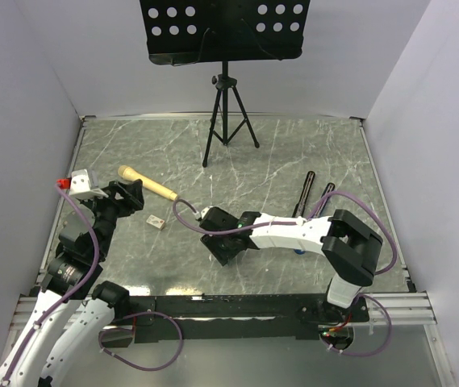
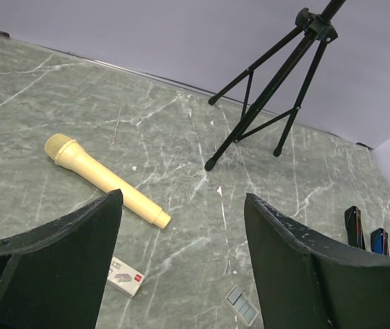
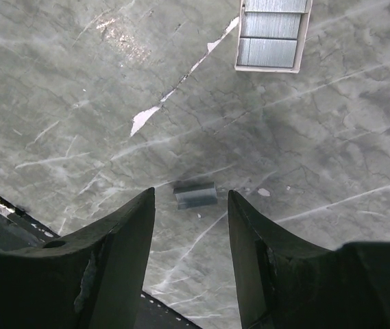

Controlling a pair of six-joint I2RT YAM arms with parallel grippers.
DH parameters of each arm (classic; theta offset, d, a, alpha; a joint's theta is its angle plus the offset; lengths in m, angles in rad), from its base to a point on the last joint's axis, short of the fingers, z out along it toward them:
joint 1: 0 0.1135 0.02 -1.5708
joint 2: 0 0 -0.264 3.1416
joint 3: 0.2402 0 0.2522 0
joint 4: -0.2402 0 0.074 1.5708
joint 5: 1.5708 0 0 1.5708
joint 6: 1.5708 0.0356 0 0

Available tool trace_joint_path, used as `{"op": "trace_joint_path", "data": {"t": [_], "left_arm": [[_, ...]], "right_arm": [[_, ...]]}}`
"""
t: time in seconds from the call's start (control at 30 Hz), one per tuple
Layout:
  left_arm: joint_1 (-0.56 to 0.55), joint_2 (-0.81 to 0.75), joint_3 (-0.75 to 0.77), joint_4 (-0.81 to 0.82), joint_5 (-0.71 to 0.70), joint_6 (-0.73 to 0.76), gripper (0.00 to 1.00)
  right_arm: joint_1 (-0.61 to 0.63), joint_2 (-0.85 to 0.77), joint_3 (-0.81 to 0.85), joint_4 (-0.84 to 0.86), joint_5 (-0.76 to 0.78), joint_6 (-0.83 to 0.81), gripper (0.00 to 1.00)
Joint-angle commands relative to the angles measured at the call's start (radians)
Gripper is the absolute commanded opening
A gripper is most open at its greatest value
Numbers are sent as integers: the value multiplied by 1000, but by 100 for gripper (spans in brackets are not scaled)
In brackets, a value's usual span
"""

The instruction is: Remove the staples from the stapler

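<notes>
Grey, metallic, small rectangular strip of staples

Grey-green white-veined table (image 1: pixel 310 153), cream microphone (image 2: pixel 105 179), black tripod (image 1: pixel 225 82), grey staples (image 3: pixel 195 195)

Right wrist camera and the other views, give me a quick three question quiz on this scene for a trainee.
1. True or false: the right gripper is shut on the small grey strip of staples.
2. The beige microphone lies: A) near the left gripper B) under the right gripper C) inside a gripper.
3. Fill in: the left gripper's jaws stand ____.
Key: 1 false, it is open, with the strip of staples seen between its fingers; 2 A; 3 open.
</notes>
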Motion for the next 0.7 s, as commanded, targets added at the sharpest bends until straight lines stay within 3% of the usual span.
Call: {"op": "trace_joint_path", "data": {"t": [0.0,0.67], "left_arm": [[-1,3,-5,31,11,13,76],[-1,-1,-5,28,3,12,76]], "right_arm": [[9,18,-10,12,2,12,54],[32,54,-37,35,-4,44,51]]}}
